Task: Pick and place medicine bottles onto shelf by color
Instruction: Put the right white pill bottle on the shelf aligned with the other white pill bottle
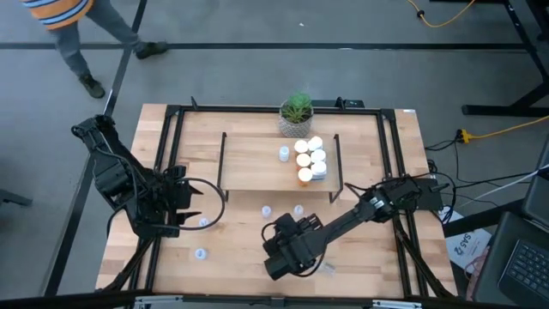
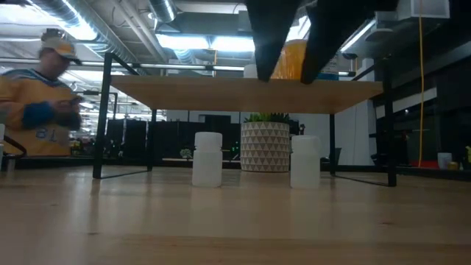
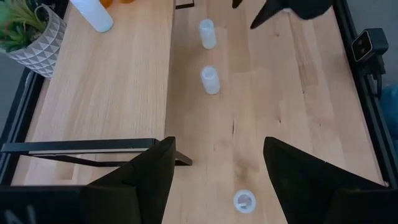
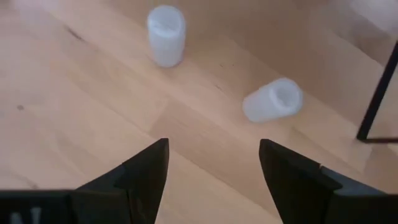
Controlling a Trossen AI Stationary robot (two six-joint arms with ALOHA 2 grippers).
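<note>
- A wooden table (image 1: pixel 249 266) is seen from above, with a low shelf (image 1: pixel 257 167) set across its far half and a potted plant (image 1: pixel 296 114) standing at the shelf's far edge.
- On the right part of the shelf, a cluster of white and orange bottles (image 1: pixel 310 160) is gathered, with one pale bottle (image 1: pixel 284 154) standing just to its left.
- The right gripper (image 1: pixel 276 256) is held over the table's near middle, its fingers spread wide and nothing between them.
- Ahead of that gripper, two small pale bottles (image 1: pixel 267 210) are left on the table in front of the shelf; in the right wrist view, both are standing (image 4: pixel 166 35) upright, clear of the fingers (image 4: pixel 146 171).
- The left gripper (image 1: pixel 184 215) is parked at the table's left side, its fingers wide apart and empty, with a pale bottle (image 1: pixel 203 222) just beside it.
- Another small bottle (image 1: pixel 199 254) is left alone near the table's front left.
- A person (image 2: pixel 37 103) in a yellow top is seen beyond the table.
</note>
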